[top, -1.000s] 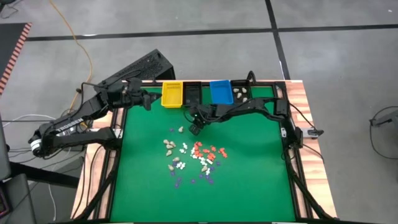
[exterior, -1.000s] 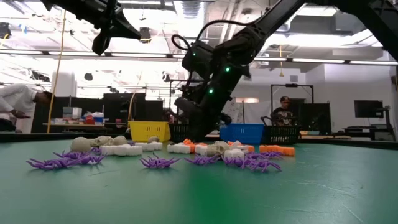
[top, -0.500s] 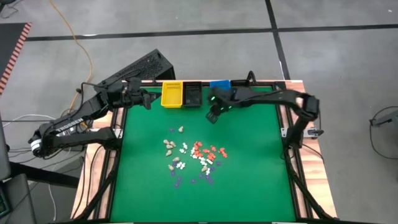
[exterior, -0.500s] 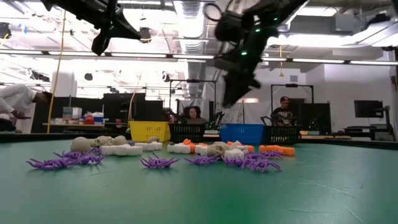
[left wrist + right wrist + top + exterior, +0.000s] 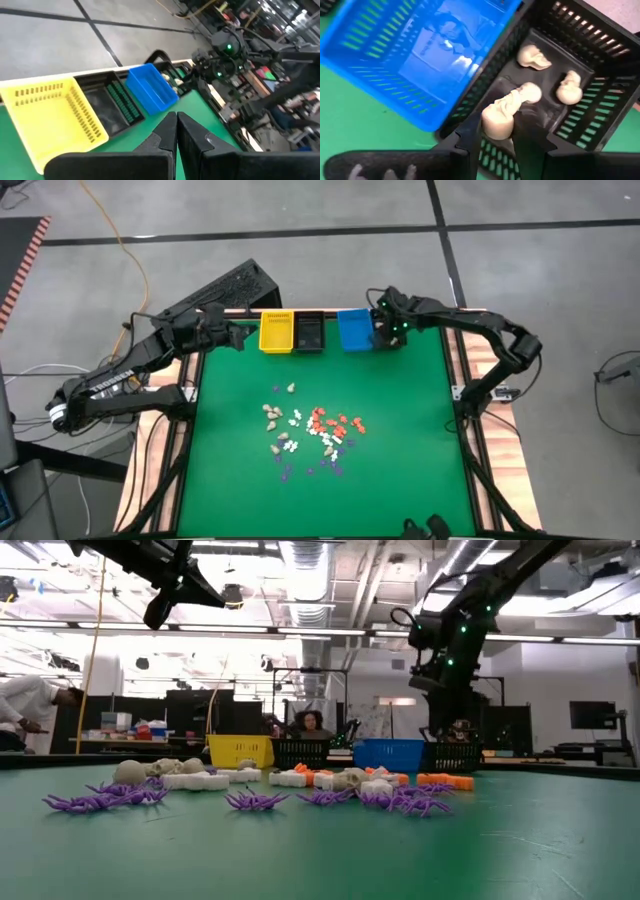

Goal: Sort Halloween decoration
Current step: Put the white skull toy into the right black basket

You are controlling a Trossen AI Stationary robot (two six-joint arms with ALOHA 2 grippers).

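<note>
Right hand (image 5: pixel 492 145) above the black mesh bin (image 5: pixel 600 65) at the desk's far right corner, beside the blue plastic bin (image 5: pixel 395 55); its fingers, slightly apart, flank a cream skull figurine (image 5: pixel 499 116), though a firm grip cannot be confirmed; three more skulls lie in the bin; the remaining tiny white, orange and purple Halloween pieces (image 5: pixel 312 432) lie scattered mid-desk; left hand (image 5: pixel 175 131), fingers together, waits near the yellow bin (image 5: pixel 50 117). The skull looks light, rigid and smooth; best pinched across its sides.

mat (image 5: pixel 400 440): plain green
bins: yellow one (image 5: pixel 276 331), black one (image 5: pixel 309 332), blue one (image 5: pixel 353 328), all with slotted walls
skulls (image 5: pixel 534 56): cream-beige, sitting in another black bin (image 5: pixel 600 110)
spiders (image 5: pixel 255 801): purple
pile (image 5: pixel 312 432): white, orange-red, beige, purple mix
</note>
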